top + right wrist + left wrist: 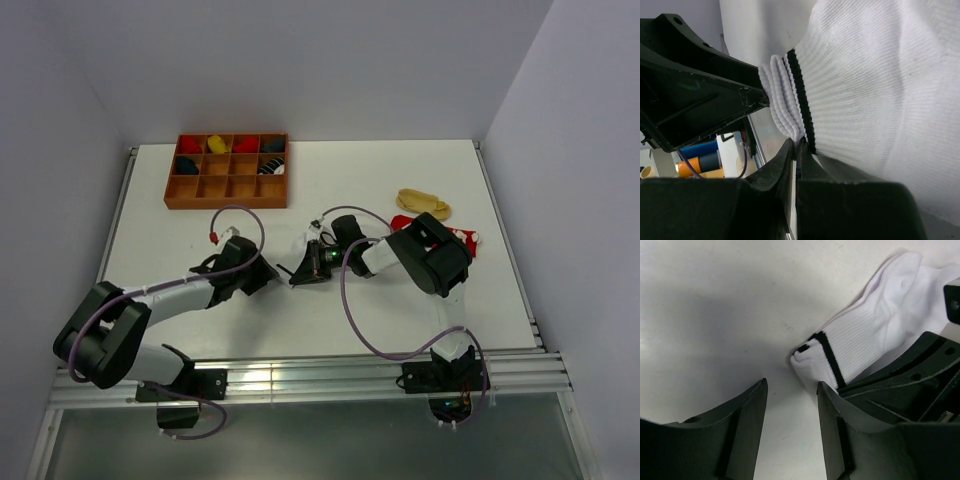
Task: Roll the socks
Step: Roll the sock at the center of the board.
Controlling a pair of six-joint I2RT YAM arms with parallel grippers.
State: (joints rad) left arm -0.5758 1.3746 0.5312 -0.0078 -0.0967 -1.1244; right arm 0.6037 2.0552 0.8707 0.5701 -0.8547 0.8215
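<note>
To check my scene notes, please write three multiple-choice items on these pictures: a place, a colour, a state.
1. Where is the tan sock? A on a shelf; B on the table; C on the floor.
2. What colour are the white sock cuff stripes? A black; B red; C green.
3. The left gripper is: A open and empty; B shut on a sock; C out of view.
Key: 1 B, it lies on the white tabletop; 2 A, black bands cross the cuff; 3 A, table shows between its fingers.
</note>
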